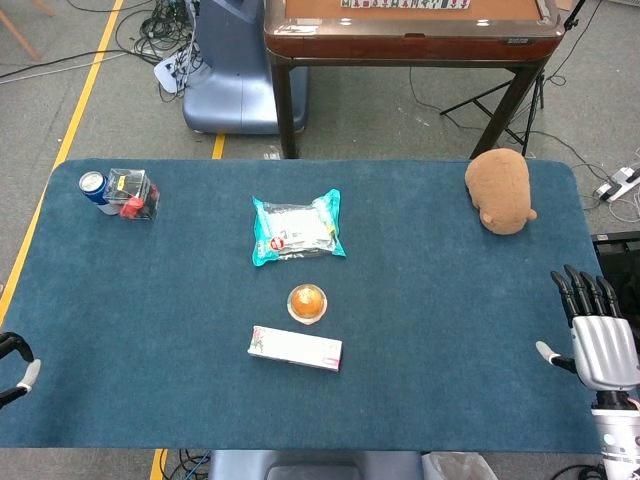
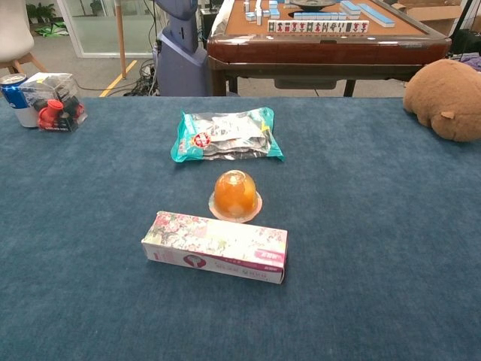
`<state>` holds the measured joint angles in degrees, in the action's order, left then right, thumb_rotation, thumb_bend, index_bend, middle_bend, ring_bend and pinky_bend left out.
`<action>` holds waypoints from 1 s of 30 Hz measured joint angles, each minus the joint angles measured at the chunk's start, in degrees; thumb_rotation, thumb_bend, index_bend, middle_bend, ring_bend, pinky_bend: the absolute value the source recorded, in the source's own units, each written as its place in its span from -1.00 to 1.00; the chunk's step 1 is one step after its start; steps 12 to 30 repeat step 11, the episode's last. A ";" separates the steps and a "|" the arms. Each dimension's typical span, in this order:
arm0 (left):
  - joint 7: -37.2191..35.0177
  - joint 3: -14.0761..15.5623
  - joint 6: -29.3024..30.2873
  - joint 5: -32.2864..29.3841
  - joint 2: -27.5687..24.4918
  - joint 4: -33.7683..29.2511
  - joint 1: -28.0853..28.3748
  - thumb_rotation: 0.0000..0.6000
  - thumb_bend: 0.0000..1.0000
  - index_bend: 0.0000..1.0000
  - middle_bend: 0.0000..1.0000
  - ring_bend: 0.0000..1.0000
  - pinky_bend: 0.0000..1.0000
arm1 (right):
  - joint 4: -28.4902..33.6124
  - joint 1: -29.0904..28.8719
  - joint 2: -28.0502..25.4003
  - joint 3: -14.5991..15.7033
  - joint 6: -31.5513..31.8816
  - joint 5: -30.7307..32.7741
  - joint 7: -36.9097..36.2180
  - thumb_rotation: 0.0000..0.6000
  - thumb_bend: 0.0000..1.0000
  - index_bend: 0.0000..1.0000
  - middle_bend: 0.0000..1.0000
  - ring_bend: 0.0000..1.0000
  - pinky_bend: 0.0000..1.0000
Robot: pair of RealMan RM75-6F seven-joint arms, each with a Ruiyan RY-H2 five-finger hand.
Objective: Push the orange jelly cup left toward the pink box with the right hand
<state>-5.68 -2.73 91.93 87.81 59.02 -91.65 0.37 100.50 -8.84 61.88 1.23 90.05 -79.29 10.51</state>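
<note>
Grey floor (image 1: 90, 60), yellow line (image 1: 75, 110), wooden mahjong table (image 1: 410, 40) behind

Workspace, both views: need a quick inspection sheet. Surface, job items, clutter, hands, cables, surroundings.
Surface: blue felt table, no spills seen.
Job's things: orange jelly cup upside down, just behind the pink box; a narrow gap seems to separate them.
Clutter: teal snack bag, soda can, clear box, brown plush toy.
Hands: right hand open at the table's right edge, far from the cup; left hand barely in frame, state unclear.
Cables: on the floor behind the table.
Surroundings: mahjong table behind.
</note>
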 measured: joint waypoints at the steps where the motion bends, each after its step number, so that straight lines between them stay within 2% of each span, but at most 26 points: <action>1: 0.06 0.05 0.08 0.18 -0.04 -0.04 -0.04 1.00 -0.37 0.19 0.02 -0.19 0.07 | -0.17 0.14 -0.13 -0.09 -0.08 -0.36 -0.38 1.00 -1.00 -1.00 -1.00 -1.00 -1.00; 11: 0.28 0.41 -0.70 0.60 -0.50 -0.92 0.24 1.00 -0.37 0.18 0.02 -0.19 0.07 | -1.24 0.98 -1.00 -0.88 -1.78 -2.76 -3.59 1.00 -1.00 -1.00 -1.00 -1.00 -1.00; 30: 0.28 0.41 -0.70 0.60 -0.50 -0.92 0.24 1.00 -0.37 0.18 0.02 -0.19 0.07 | -1.24 0.98 -1.00 -0.88 -1.78 -2.76 -3.59 1.00 -1.00 -1.00 -1.00 -1.00 -1.00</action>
